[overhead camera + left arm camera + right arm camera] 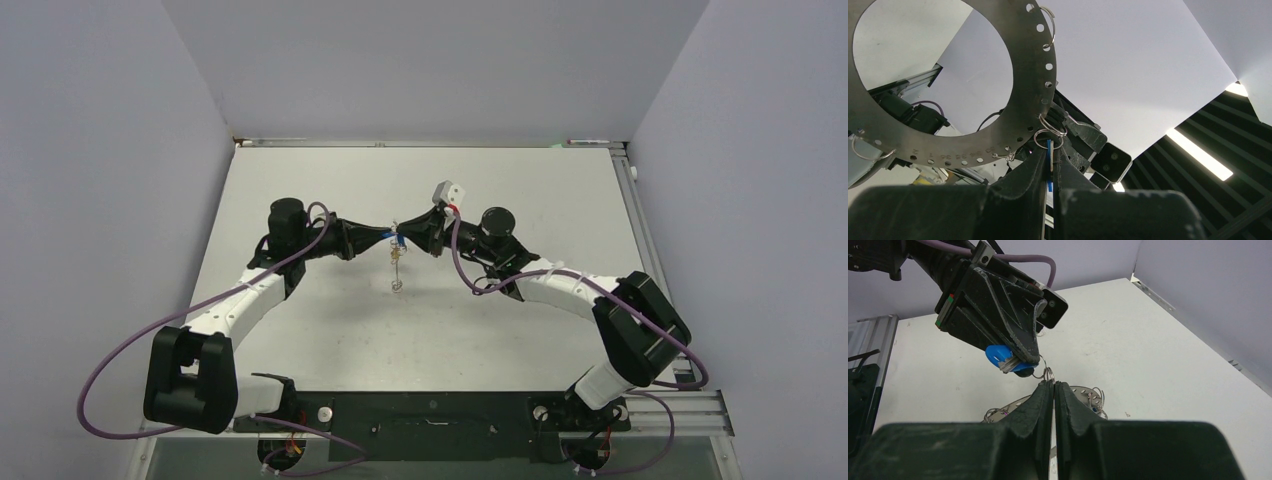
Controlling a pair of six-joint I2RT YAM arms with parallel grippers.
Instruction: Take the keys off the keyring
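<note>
Though tiny overhead, keyring [1033, 75] perforated

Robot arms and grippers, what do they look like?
Both the left arm and right arm have white links with black joints, and a purple cable loops along each. The left gripper and right gripper are black tapering wedges.

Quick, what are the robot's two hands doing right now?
Left gripper: closed, holding the blue-tagged key.
Right gripper: closed, pinching the keyring.
</note>
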